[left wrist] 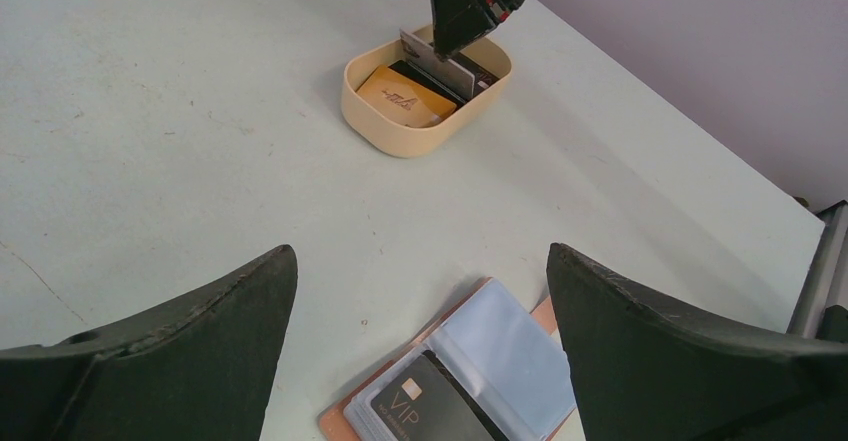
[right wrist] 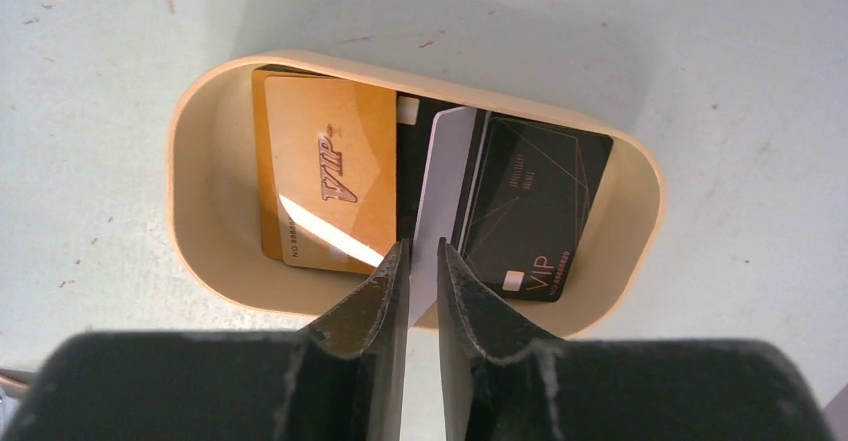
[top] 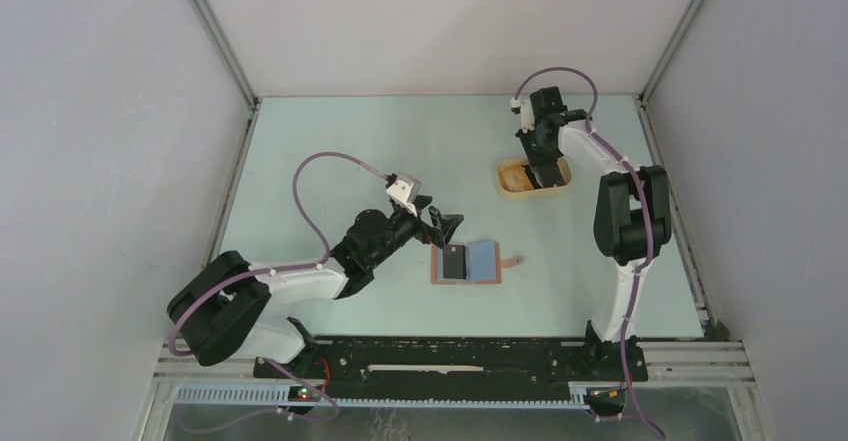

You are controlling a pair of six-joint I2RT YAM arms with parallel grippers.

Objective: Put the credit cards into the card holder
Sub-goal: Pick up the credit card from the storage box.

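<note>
A: Tan tray (right wrist: pixel 190 161), 1 o'clock on the table (top: pixel 350 141). Right gripper (right wrist: pixel 423 261)?
B: Narrow, around a silver card (right wrist: pixel 445 171) on edge. Gold card (right wrist: pixel 320 161) at 9, black card (right wrist: pixel 530 211) at 3.
A: Left gripper (left wrist: pixel 420 251)?
B: Wide, nothing held, over the open card holder (left wrist: pixel 500 351), 7 o'clock from the tray. VIP card (left wrist: pixel 420 411) inside.

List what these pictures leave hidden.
Top view: the right claw covers some of what lies in the tray.
Right wrist view: the gold card hides any cards beneath; the claw's fingers hide the near end of the pale card.
Left wrist view: the bottom edge cuts off the card holder.
</note>
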